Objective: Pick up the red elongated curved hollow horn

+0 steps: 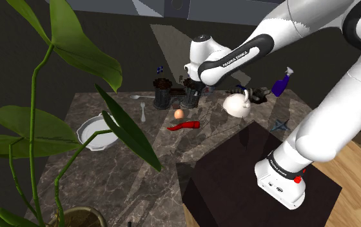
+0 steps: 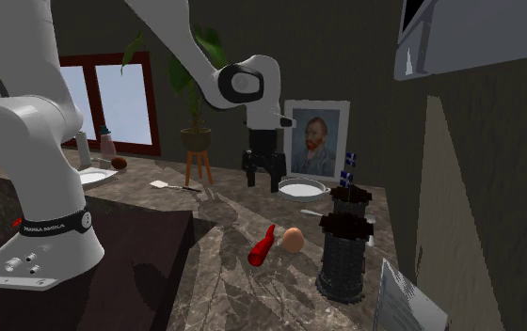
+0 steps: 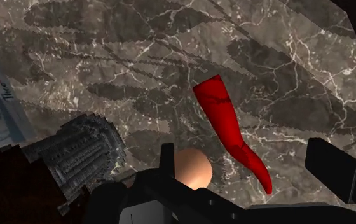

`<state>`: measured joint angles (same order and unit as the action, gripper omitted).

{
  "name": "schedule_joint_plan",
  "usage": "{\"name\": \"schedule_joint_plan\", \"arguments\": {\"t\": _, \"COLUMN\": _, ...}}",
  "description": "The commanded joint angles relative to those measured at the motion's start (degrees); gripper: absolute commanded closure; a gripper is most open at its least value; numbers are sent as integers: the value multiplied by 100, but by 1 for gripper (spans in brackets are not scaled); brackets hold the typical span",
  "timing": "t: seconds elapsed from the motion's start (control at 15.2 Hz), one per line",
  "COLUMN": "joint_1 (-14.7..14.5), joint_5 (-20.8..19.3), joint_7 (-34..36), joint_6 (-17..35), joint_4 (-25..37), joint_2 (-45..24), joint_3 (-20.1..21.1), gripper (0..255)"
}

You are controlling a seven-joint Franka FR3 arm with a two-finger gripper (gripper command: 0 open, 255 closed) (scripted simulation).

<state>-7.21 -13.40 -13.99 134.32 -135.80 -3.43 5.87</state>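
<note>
The red curved horn (image 1: pixel 184 125) lies on the dark marble tabletop (image 1: pixel 121 187), beside a small brown egg (image 1: pixel 179 113). In the second exterior view the horn (image 2: pixel 263 246) sits near the table's front with the egg (image 2: pixel 293 240) to its right. My black gripper (image 1: pixel 192 87) hangs well above the table, over the horn and a little behind it (image 2: pixel 262 174). In the wrist view the gripper (image 3: pixel 250 168) is open. The horn (image 3: pixel 227 127) lies far below between the fingers, with its tip towards the right finger and the egg (image 3: pixel 192 168) by the left finger (image 3: pixel 167 159).
Two dark ribbed grinders (image 1: pixel 162 93) (image 2: pixel 343 254) stand close to the egg. A white dish (image 1: pixel 95 134), a spoon (image 1: pixel 144 113), a white teapot (image 1: pixel 237 103) and a blue spray bottle (image 1: pixel 280 82) share the table. Large plant leaves (image 1: pixel 76 45) fill the shoulder view's left.
</note>
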Motion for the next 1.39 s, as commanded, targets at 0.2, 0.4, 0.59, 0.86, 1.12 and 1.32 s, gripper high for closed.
{"name": "schedule_joint_plan", "arguments": {"t": 0.2, "joint_1": -112, "joint_5": -447, "joint_7": -47, "joint_6": 418, "joint_4": 364, "joint_2": -1072, "joint_3": 28, "gripper": 0}}
{"name": "schedule_joint_plan", "arguments": {"t": 0.4, "joint_1": -211, "joint_5": -730, "joint_7": -64, "joint_6": 616, "joint_4": 635, "joint_2": -1718, "joint_3": 0, "gripper": 0}}
{"name": "schedule_joint_plan", "arguments": {"t": 0.59, "joint_1": -335, "joint_5": -1000, "joint_7": -91, "joint_6": 776, "joint_4": 941, "joint_2": -2360, "joint_3": -50, "gripper": 0}}
{"name": "schedule_joint_plan", "arguments": {"t": 0.86, "joint_1": -409, "joint_5": -1145, "joint_7": -51, "joint_6": 927, "joint_4": 1105, "joint_2": -2741, "joint_3": -110, "gripper": 0}}
{"name": "schedule_joint_plan", "arguments": {"t": 1.12, "joint_1": -462, "joint_5": -1244, "joint_7": 54, "joint_6": 1123, "joint_4": 1209, "joint_2": -3046, "joint_3": -186, "gripper": 0}}
{"name": "schedule_joint_plan", "arguments": {"t": 1.32, "joint_1": -483, "joint_5": -1281, "joint_7": 93, "joint_6": 1197, "joint_4": 1255, "joint_2": -3168, "joint_3": -216, "gripper": 0}}
